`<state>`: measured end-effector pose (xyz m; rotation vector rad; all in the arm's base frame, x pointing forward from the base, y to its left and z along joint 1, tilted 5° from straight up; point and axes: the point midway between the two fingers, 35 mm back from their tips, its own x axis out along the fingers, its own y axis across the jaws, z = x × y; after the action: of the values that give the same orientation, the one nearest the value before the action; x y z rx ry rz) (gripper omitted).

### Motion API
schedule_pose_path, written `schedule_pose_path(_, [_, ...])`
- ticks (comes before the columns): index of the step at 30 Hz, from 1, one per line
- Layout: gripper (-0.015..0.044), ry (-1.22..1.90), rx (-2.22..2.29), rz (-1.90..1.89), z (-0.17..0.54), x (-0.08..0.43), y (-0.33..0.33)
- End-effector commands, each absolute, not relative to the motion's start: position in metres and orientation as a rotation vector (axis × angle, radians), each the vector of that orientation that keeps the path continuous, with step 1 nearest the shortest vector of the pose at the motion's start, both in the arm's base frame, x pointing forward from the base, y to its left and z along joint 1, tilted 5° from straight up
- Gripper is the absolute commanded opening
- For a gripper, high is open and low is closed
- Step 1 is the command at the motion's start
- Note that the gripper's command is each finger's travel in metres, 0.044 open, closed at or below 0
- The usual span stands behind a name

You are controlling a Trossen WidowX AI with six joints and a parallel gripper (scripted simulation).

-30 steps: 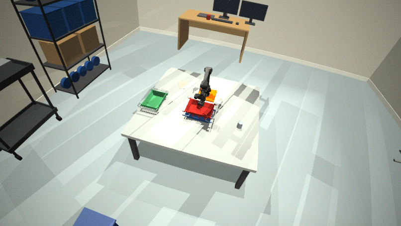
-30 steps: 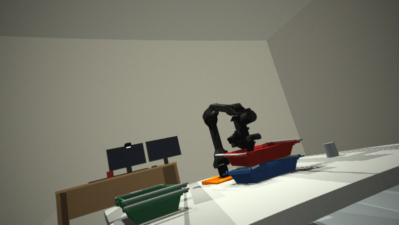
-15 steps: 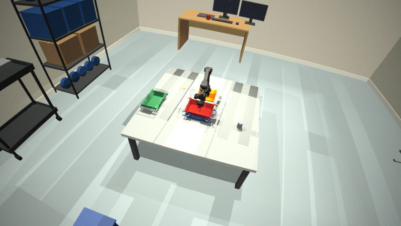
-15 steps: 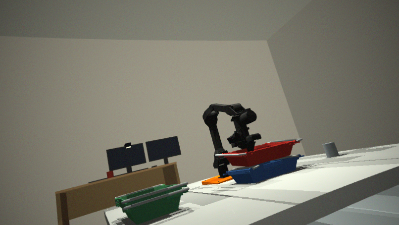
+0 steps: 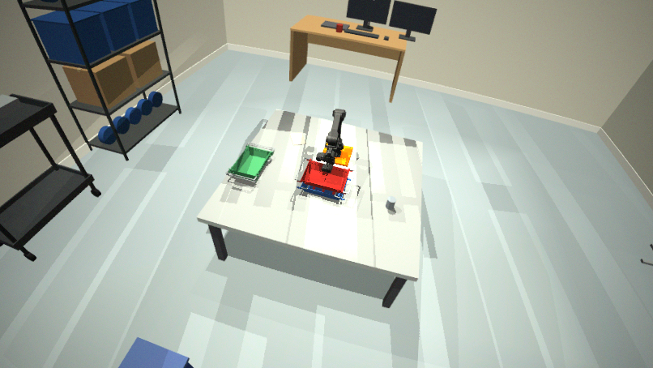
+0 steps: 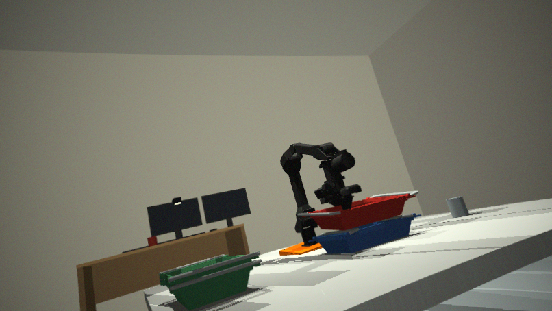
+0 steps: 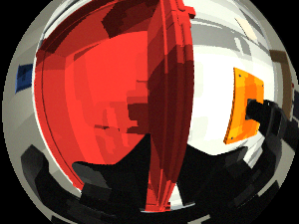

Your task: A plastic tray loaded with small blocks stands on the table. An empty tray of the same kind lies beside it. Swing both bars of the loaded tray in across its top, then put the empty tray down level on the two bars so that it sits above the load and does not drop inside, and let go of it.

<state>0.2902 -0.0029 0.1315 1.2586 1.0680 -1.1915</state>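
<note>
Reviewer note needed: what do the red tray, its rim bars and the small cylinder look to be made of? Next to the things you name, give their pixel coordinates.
Red tray (image 5: pixel 325 177) (image 6: pixel 363 214) (image 7: pixel 107 64): probably satin plastic, evenly coloured with moulded ribs. Its bars (image 6: pixel 397 193): likely metal, thin, pale grey. Cylinder (image 5: pixel 390 203) (image 6: pixel 457 207): plain grey; metal or plastic, unclear.

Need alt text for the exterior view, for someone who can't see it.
A black robot arm grips a red tray by its wall, directly above a blue tray on a white table. A green tray stands apart, nearer the camera; a grey cylinder stands beyond.
</note>
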Motion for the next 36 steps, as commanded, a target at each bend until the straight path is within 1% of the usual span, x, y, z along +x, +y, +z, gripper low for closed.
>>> schedule_pose_path(1, [0.0000, 1.085, 1.249, -1.207, 0.128, 0.285, -0.003])
schedule_pose_path(16, [0.0000, 1.068, 1.258, -1.192, 0.131, 0.290, -0.003])
schedule_pose_path(36, [0.0000, 1.085, 1.249, -1.207, 0.118, 0.284, -0.004])
